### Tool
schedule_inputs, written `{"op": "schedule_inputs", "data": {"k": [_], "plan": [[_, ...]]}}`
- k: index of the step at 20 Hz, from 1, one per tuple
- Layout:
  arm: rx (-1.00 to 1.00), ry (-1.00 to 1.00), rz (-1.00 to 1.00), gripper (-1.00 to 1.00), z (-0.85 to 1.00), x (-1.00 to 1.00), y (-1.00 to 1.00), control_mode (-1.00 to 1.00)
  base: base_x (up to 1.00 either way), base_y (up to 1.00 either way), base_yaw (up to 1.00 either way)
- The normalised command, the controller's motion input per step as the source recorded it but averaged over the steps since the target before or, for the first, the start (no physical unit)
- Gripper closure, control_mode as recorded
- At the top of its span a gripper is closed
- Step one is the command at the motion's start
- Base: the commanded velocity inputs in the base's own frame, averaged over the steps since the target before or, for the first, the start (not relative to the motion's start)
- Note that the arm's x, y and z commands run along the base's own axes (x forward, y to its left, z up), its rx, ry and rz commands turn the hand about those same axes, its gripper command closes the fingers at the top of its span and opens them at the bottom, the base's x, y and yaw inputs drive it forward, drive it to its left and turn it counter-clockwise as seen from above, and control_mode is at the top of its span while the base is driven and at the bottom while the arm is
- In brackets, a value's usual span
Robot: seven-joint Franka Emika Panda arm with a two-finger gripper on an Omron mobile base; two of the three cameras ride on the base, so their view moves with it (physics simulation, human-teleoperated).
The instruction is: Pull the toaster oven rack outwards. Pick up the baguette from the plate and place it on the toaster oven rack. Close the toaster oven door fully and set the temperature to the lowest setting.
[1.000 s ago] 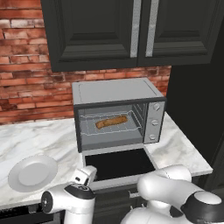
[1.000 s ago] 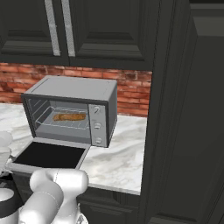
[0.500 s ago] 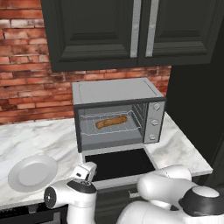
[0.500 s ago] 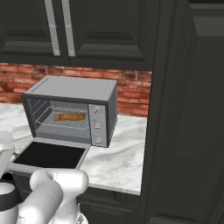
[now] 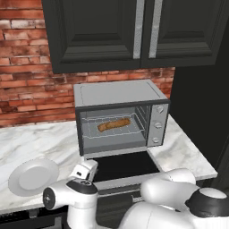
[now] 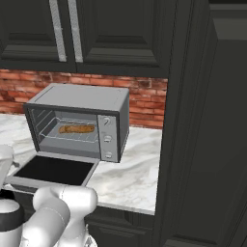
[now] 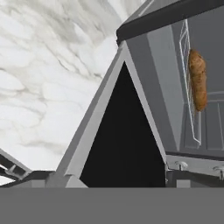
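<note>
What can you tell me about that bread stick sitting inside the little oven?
The baguette is a short, brown, rough-crusted stick. It lies flat on the toaster oven rack, a thin silver wire shelf inside the open toaster oven, slightly askew, with its right end nearer the back in the left base view. Only the rack touches it. The toaster oven door lies folded down in front, and the plate on the counter to the left is bare.

A white marble tabletop (image 5: 40, 143) carries a grey toaster oven (image 5: 118, 114) at its far right and a white plate (image 5: 32, 175) at its near left.
</note>
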Motion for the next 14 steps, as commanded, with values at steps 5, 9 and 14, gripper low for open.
{"op": "schedule_inputs", "data": {"k": [5, 9, 14], "plan": [[-0.05, -0.16, 0.00, -1.00, 0.71, 0.53, -0.15, -1.00, 0.00, 0.00, 0.00], [-0.10, 0.01, 0.00, -1.00, 0.88, 0.27, -0.26, -1.00, 0.00, 0.00, 0.00], [-0.15, 0.13, 0.00, -1.00, 1.00, 0.25, -0.16, -1.00, 0.00, 0.00, 0.00]]}}
